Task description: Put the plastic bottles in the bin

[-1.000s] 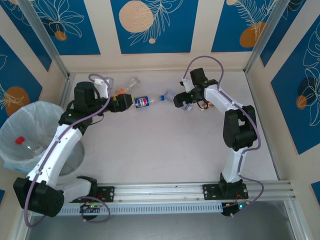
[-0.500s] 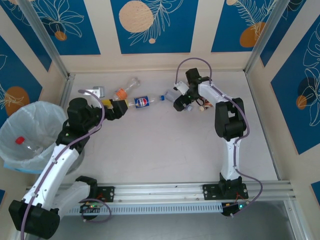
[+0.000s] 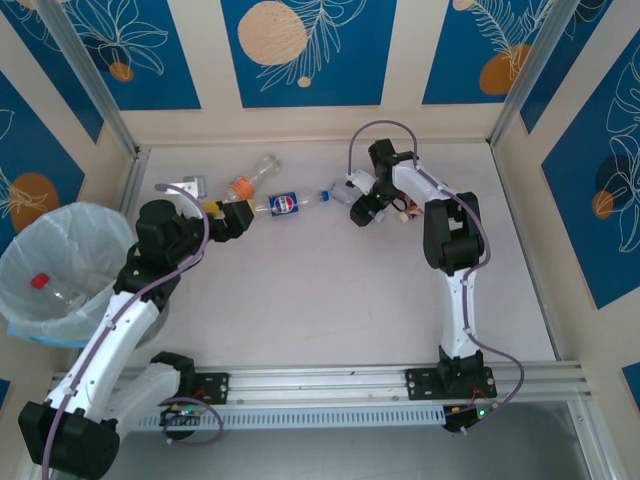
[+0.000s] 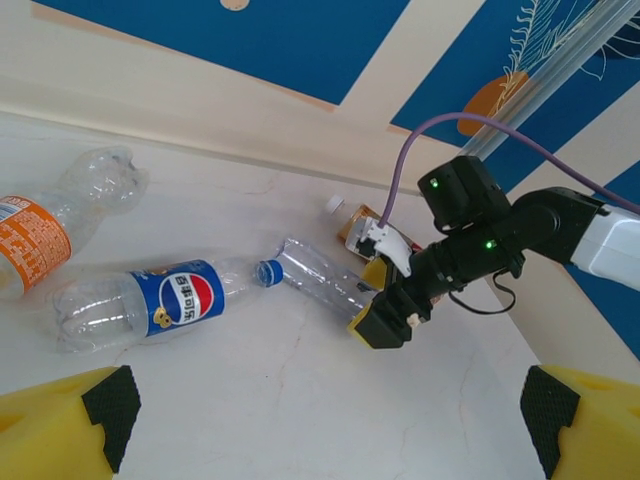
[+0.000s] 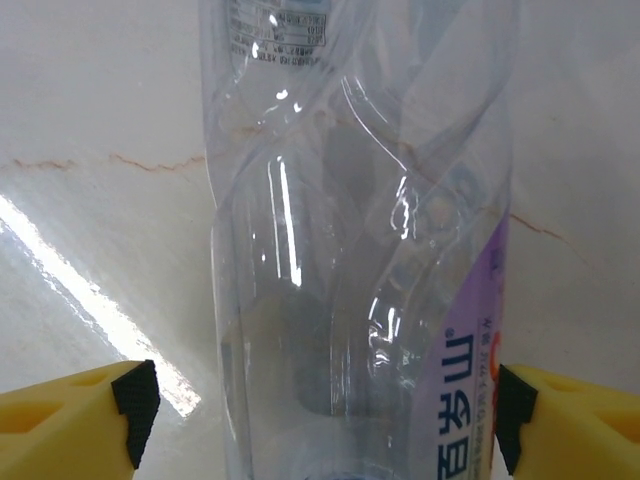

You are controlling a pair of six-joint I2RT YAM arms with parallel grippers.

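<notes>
L gripper (image 4: 330, 415): wide open, holding nothing; yellow fingers.
R gripper (image 5: 320, 400): I see it astride the clear bottle (image 5: 350, 250), not clamped; gap on one side.
Clear bottle: thin, creased plastic, lying at far end of glossy marbled table (image 5: 100, 150).
Bin (image 3: 100, 225): round, filmy bag liner, beside L arm.

On the worktop (image 3: 330, 300), the left hand (image 3: 236, 220) lies just left of a blue-labelled bottle (image 3: 285, 204), an orange-labelled bottle (image 3: 240, 187) sits just behind it, the right hand (image 3: 360, 208) is down at a blue-capped clear bottle (image 3: 338, 192), and the bin (image 3: 100, 222) at the left holds a red-capped bottle (image 3: 42, 283).
</notes>
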